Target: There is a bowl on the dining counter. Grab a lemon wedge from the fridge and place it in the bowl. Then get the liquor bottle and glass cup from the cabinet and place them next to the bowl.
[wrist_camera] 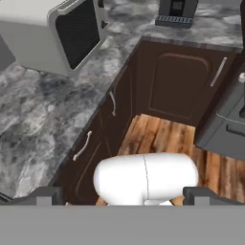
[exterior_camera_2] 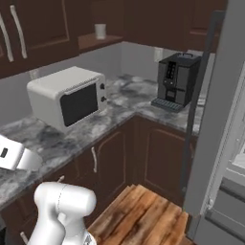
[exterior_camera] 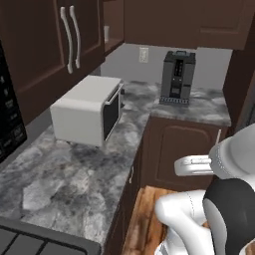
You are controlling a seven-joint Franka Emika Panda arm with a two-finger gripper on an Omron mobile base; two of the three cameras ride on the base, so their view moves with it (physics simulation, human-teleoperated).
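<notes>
While the fridge point(exterior_camera_2: 217, 119) stands tall and grey at the right of the right base view, its door swung toward the room and shelves dimly visible inside, no lemon wedge can be made out within it. One marbled grey desk point(exterior_camera: 60, 169) wraps the corner in an L, carried on dark brown lower cabinets point(wrist_camera: 179, 86) with pale slim handles; three such handles show in the hand view. Dark upper cabinets point(exterior_camera: 45, 45) hang over it, and two long white handles sit side by side on one pair of doors. One white microwave point(exterior_camera: 89, 109) with a black glass door rests on the desk near the corner. One black coffee machine point(exterior_camera: 177, 77) stands upright farther along, against the grey wall, well apart from the microwave. One small pale cup point(exterior_camera_2: 100, 31) sits on an open shelf between the upper cabinets; whether it is the glass cup cannot be told. One white wall outlet point(exterior_camera: 144, 54) is mounted beside the coffee machine. Wooden planks cover the floor point(wrist_camera: 158, 136) below. Smallest, the end effector point(wrist_camera: 122, 195) is spread wide, two dark tips far apart and holding nothing.
</notes>
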